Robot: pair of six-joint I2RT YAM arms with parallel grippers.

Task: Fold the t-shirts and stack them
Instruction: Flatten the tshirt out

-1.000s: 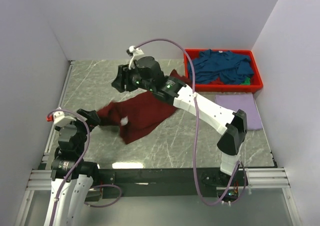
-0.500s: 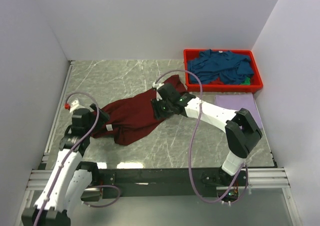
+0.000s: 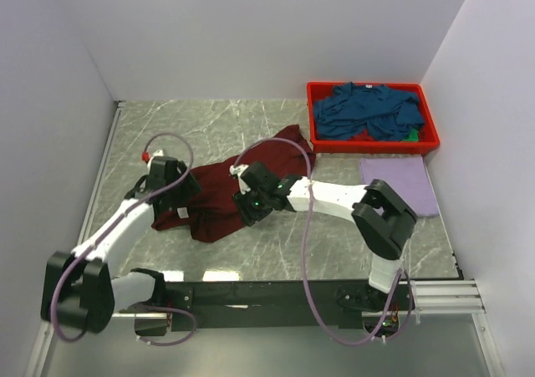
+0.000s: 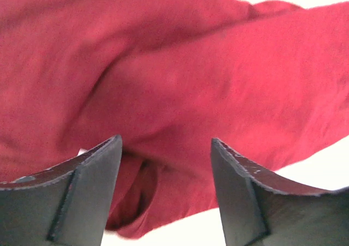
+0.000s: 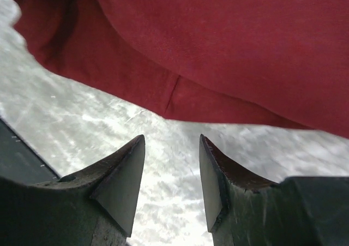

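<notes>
The dark maroon t-shirt (image 3: pixel 219 195) lies crumpled on the marble table, stretching from the left arm up toward the red bin. My left gripper (image 3: pixel 185 195) is open over its left part; the left wrist view shows red cloth (image 4: pixel 180 77) between and beyond the open fingers. My right gripper (image 3: pixel 248 211) is open and low at the shirt's near edge; the right wrist view shows the shirt's hem (image 5: pixel 180 88) just past the empty fingertips. A pale lavender shirt (image 3: pixel 401 185) lies folded at the right. Teal-blue shirts (image 3: pixel 368 111) fill the bin.
The red plastic bin (image 3: pixel 428 143) stands at the back right against the wall. White walls close in the table on three sides. Purple cables loop over both arms. The table's dark front edge (image 3: pixel 276 289) runs along the bottom.
Both grippers came down to the maroon shirt on the table. The right gripper moved right and nearer; the left gripper moved forward onto the cloth.
</notes>
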